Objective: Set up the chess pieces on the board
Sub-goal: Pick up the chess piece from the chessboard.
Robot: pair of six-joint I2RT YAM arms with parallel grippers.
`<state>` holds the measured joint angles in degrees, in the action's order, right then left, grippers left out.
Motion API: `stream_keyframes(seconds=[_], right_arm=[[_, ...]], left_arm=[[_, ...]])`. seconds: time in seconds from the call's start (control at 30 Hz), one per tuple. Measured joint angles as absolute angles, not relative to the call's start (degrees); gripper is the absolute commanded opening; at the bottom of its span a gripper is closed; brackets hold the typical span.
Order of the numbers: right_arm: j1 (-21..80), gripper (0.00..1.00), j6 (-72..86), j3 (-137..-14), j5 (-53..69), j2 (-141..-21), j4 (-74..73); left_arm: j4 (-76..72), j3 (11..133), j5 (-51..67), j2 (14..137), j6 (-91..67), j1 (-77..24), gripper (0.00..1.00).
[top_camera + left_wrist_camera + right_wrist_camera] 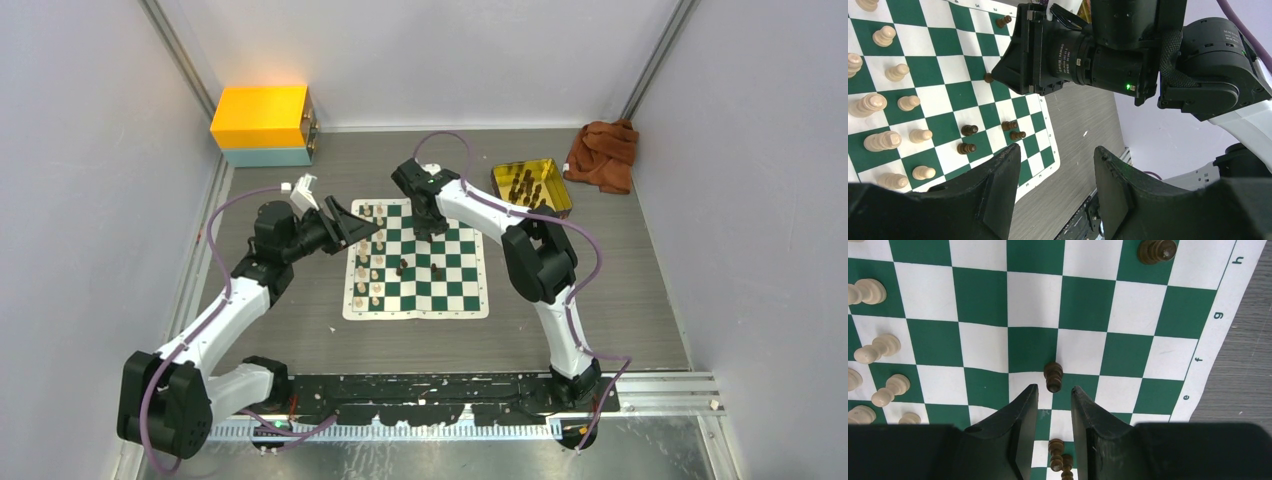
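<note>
Colour rundown, top view.
Board (462,288): dark green and white checks, cream border. Cream-tan chess pieces (368,275), dark brown chess pieces (403,267). Tray (556,185) was gold, cloth (603,153) rust-brown, box (262,116) yellow-orange over pale blue, table (620,300) grey wood-grain. Arms (225,320) white with black joints, cables (444,133) purple.

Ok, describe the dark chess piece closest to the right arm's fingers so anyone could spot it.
Start at the green and white checked board. Follow the right arm's black fingers to their tips: the small dark brown pawn stands just beyond them. It stands alone there, away from the cream pieces lined along one edge.
</note>
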<state>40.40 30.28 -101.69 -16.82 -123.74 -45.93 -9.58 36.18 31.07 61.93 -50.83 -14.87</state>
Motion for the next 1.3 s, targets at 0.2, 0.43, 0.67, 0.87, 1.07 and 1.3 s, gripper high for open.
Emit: stream_keyframes(seconds=[0.2, 0.43, 0.67, 0.87, 1.07, 1.3], right_arm=[[40.36, 0.36, 30.24, -101.69, -16.56, -123.92, -45.91], [39.79, 0.33, 30.17, -101.69, -16.01, -124.20, -45.69], [39.46, 0.25, 30.04, -101.69, -15.07, -124.95, -45.28], [38.96, 0.13, 29.98, -101.69, -14.22, -125.29, -44.86], [38.87, 0.01, 29.58, -101.69, -13.87, -125.29, -44.82], [38.87, 0.01, 28.88, -101.69, -14.59, -125.29, -44.88]], left_arm=[[-9.61, 36.18, 31.07, 62.43, -50.76, -14.87, 0.57], [-9.69, 36.18, 31.07, 63.05, -50.74, -14.87, 0.56], [-10.17, 36.18, 31.07, 64.01, -50.76, -14.87, 0.57], [-10.85, 36.18, 31.07, 64.93, -50.78, -14.87, 0.57], [-11.00, 36.18, 31.07, 65.30, -50.78, -14.87, 0.57], [-11.73, 36.18, 31.07, 65.39, -50.87, -14.87, 0.57]])
